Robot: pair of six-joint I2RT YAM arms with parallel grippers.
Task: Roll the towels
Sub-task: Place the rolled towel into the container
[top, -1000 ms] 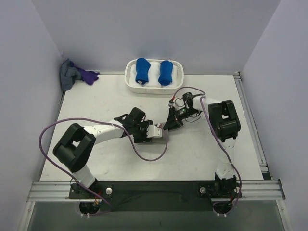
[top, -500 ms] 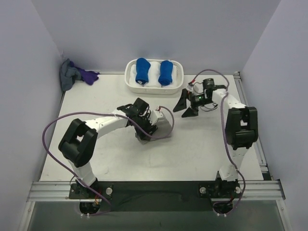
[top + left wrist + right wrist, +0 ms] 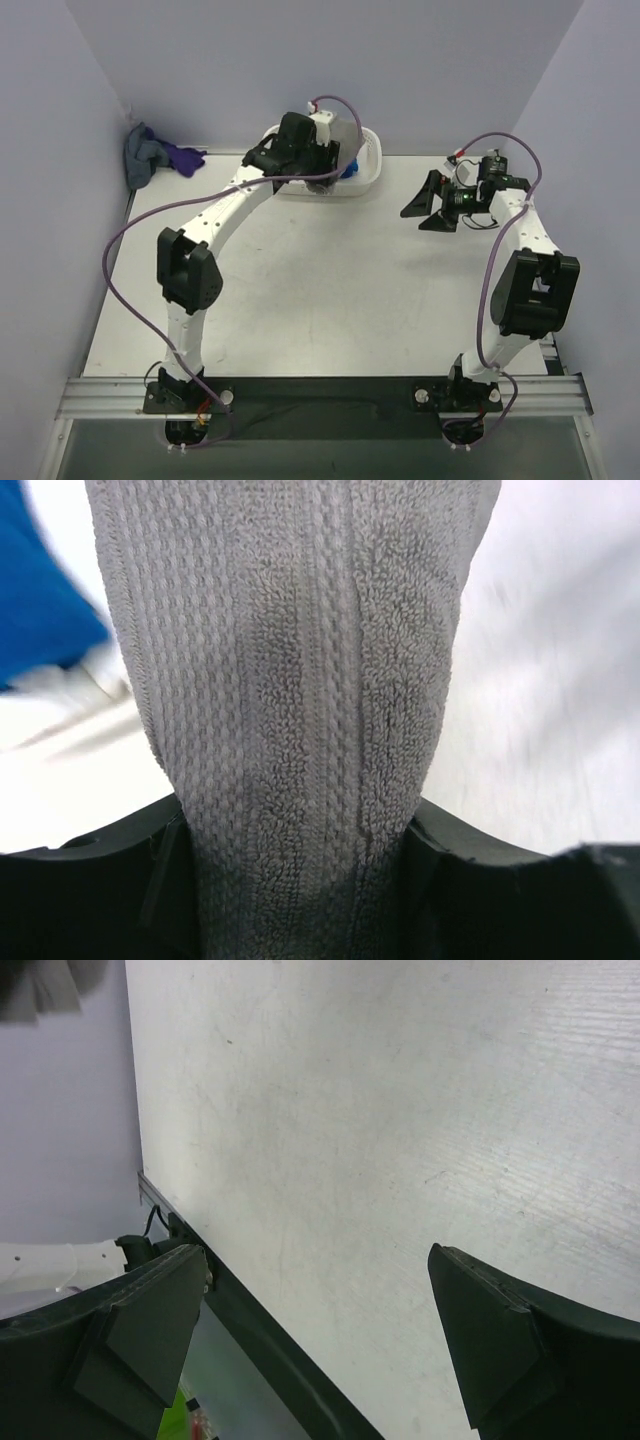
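Towel [image 3: 300, 680], ribbed grey terry roll, clamped in left pincer [image 3: 300, 865]; right pincer [image 3: 318, 1265] splayed, empty.

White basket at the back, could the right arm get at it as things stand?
Probably yes, at its right end: the right gripper is open and empty, with only bare table between it and the white oval basket. The left gripper, holding a grey terry-cloth towel, crowds the basket's middle.
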